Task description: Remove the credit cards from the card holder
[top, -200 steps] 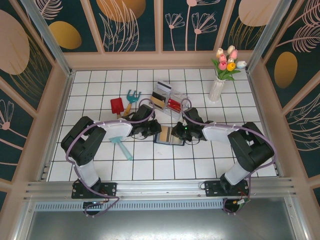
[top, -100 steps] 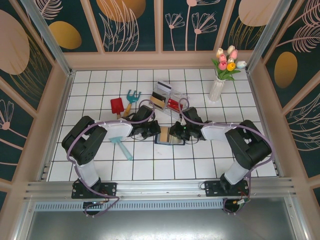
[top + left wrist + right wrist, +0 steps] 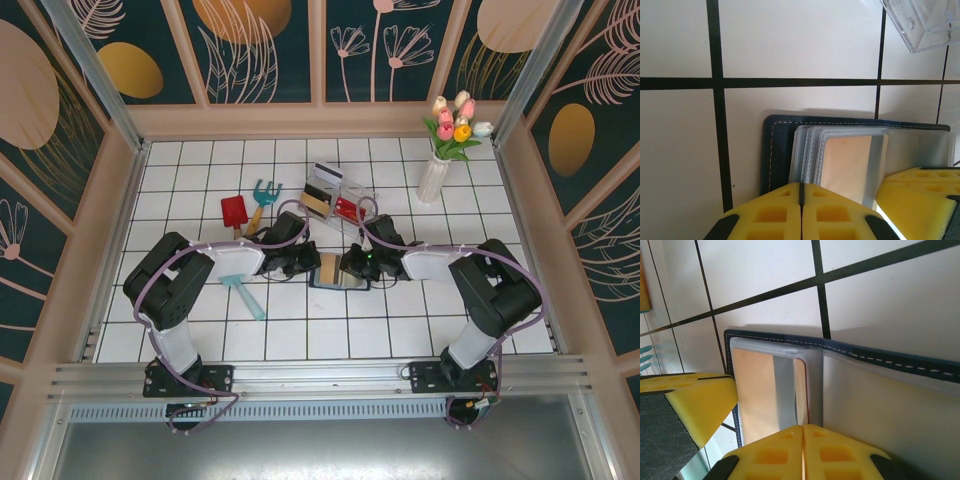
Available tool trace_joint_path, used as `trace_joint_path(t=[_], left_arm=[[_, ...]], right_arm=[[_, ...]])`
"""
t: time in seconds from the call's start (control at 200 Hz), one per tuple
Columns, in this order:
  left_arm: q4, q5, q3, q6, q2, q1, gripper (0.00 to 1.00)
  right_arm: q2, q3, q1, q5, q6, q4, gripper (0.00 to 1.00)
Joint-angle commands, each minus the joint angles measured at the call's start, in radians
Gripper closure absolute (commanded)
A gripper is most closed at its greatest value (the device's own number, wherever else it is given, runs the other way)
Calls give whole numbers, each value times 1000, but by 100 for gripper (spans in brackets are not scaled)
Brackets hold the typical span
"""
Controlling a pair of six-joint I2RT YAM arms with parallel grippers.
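Jaws of the left gripper (image 3: 801, 200) are closed, the yellow pads meeting in a thin seam over one edge of the open card holder (image 3: 774, 150). Jaws of the right gripper (image 3: 803, 440) are likewise closed, pads together at the opposite side of its clear sleeves; whether either pair pinches a sleeve cannot be told. A tan credit card (image 3: 847, 160) sits inside a sleeve between the two grippers. The card holder lies flat on the white tiled surface (image 3: 790, 40), near the clear plastic box (image 3: 922, 22). Bare tiles stretch toward the arms' bases. A red toy spade (image 3: 233, 212) and teal rake (image 3: 263, 193) lie to the left, and a vase of tulips (image 3: 437, 175) stands at the far right.
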Motion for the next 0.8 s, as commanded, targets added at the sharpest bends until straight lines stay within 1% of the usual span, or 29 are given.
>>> trace_joint_path(t=[0.0, 0.195, 0.435, 0.566, 0.791], left_arm=[[-87, -33, -50, 30, 40, -2, 94], [-96, -47, -60, 28, 37, -2, 95], [-103, -51, -58, 26, 47, -1, 95], [-101, -46, -57, 32, 49, -2, 95], [-120, -61, -44, 44, 38, -1, 95]], right_arm=[[-8, -10, -11, 31, -28, -48, 91], [-8, -15, -17, 13, -37, -34, 89], [-27, -23, -20, 57, -37, -60, 87], [-17, -27, -22, 13, -40, -31, 87], [-55, -33, -30, 14, -45, -35, 87]])
